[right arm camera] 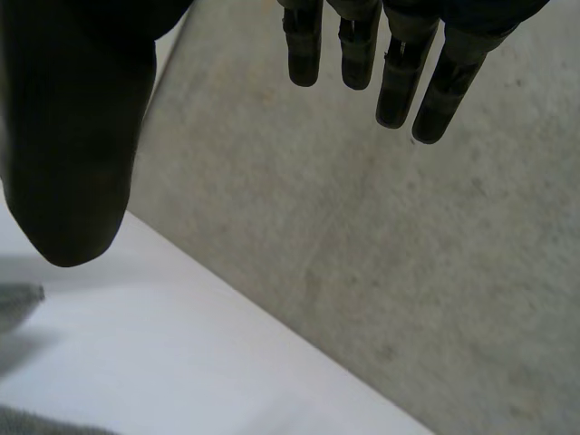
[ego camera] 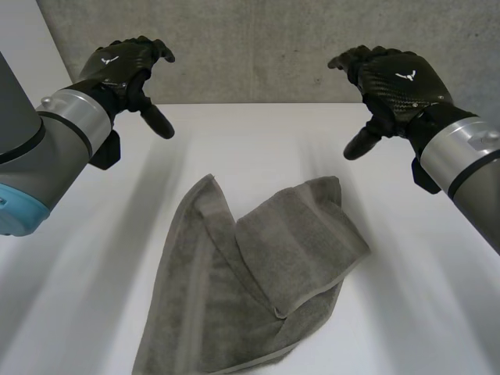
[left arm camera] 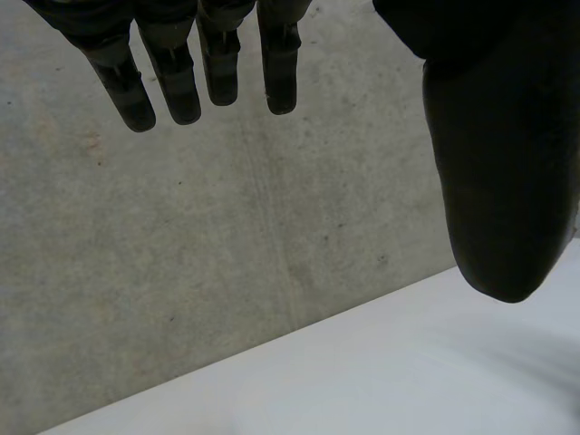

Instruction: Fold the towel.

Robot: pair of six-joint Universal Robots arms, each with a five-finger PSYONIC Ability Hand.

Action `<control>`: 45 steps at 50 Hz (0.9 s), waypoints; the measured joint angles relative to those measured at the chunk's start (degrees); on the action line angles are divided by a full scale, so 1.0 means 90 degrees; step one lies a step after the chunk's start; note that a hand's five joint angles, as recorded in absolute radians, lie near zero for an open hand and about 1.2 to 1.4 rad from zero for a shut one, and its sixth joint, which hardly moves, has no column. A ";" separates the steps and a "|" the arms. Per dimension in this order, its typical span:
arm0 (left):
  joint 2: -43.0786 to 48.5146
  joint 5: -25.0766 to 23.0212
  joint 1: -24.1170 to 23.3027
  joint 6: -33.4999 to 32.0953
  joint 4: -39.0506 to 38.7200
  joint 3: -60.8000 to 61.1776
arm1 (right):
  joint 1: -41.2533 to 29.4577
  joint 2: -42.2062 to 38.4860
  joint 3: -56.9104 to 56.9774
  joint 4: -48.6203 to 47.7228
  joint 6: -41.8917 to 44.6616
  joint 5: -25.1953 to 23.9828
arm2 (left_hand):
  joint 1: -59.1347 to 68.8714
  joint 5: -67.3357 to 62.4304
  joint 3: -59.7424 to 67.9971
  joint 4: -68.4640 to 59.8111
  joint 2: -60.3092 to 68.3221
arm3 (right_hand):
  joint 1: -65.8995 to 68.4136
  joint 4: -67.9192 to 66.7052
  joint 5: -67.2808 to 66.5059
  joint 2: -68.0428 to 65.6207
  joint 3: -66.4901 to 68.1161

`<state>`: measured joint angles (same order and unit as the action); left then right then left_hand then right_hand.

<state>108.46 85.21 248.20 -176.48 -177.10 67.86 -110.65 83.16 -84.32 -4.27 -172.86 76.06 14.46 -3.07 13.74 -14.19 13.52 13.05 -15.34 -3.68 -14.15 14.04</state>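
Note:
A grey towel (ego camera: 258, 273) lies crumpled on the white table (ego camera: 94, 312), one part folded loosely over another, reaching to the near edge. My left hand (ego camera: 125, 66) hovers high above the table's far left, fingers (left arm camera: 172, 82) straight and thumb (left arm camera: 498, 181) apart, holding nothing. My right hand (ego camera: 394, 78) hovers at the far right, likewise open, with fingers (right arm camera: 394, 72) straight and thumb (right arm camera: 77, 154) spread. Both hands are well clear of the towel. A sliver of the towel (right arm camera: 36, 421) appears below the right thumb.
A grey concrete wall (ego camera: 258, 55) rises behind the table's far edge. Bare white table surface (ego camera: 258, 141) lies between the hands and the towel, and to both sides of it.

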 measured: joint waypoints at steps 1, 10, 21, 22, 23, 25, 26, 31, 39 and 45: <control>-0.0003 0.0028 -0.0004 -0.0002 0.0017 -0.0001 | 0.0005 -0.0047 0.0081 0.0092 0.0025 0.0064 | 0.0000 0.0000 0.0000 0.0000 0.0000 | 0.0000 0.0000 0.0000 0.0000 0.0000; -0.0044 0.0434 -0.0031 -0.0038 0.0873 -0.0215 | 0.0045 -0.0417 0.1030 0.1121 0.0243 0.1552 | 0.0000 0.0000 0.0000 0.0000 0.0000 | 0.0000 0.0000 0.0000 0.0001 0.0000; -0.0294 0.0502 -0.0013 -0.0050 0.1371 -0.0303 | 0.0045 -0.0380 0.1227 0.1261 0.0249 0.1965 | 0.0000 0.0000 0.0000 0.0000 0.0000 | 0.0000 0.0000 0.0000 0.0000 0.0000; -0.0302 0.0501 -0.0014 -0.0050 0.1370 -0.0298 | 0.0045 -0.0377 0.1226 0.1259 0.0246 0.1948 | 0.0000 0.0000 0.0000 0.0000 0.0000 | 0.0000 0.0000 0.0000 0.0000 0.0000; -0.0317 0.0498 -0.0016 -0.0050 0.1366 -0.0287 | 0.0045 -0.0372 0.1222 0.1256 0.0240 0.1903 | 0.0000 0.0000 0.0000 0.0000 0.0000 | 0.0000 0.0000 0.0000 0.0001 0.0000; -0.0331 0.0496 -0.0018 -0.0049 0.1361 -0.0274 | 0.0045 -0.0366 0.1218 0.1250 0.0231 0.1835 | 0.0000 0.0000 0.0000 0.0000 0.0000 | 0.0000 0.0000 0.0000 0.0000 0.0000; -0.0340 0.0495 -0.0021 -0.0047 0.1357 -0.0267 | 0.0045 -0.0364 0.1215 0.1246 0.0225 0.1778 | 0.0000 0.0000 0.0000 0.0000 0.0000 | 0.0000 0.0000 0.0000 0.0000 0.0000; -0.0360 0.0493 -0.0027 -0.0040 0.1349 -0.0254 | 0.0047 -0.0362 0.1206 0.1242 0.0207 0.1591 | 0.0000 0.0000 0.0000 0.0000 0.0000 | 0.0000 0.0000 0.0000 0.0001 0.0000; -0.0407 0.0480 -0.0043 -0.0027 0.1371 -0.0192 | 0.0061 -0.0357 0.1197 0.1246 0.0211 0.1494 | 0.0000 0.0000 0.0000 0.0000 0.0000 | 0.0000 -0.0004 0.0000 0.0000 0.0000; -0.0669 0.0392 -0.0136 -0.0106 0.1406 0.0309 | 0.0063 -0.0355 0.1159 0.1253 0.0242 0.1476 | 0.0000 0.0000 0.0000 0.0000 0.0000 | 0.0000 -0.0003 0.0000 0.0001 0.0000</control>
<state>102.44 88.74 246.98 -177.44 -164.45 70.65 -110.08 79.97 -73.89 7.00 -170.69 89.34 14.46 -3.07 13.74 -14.19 13.52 13.05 -15.37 -3.68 -14.14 14.04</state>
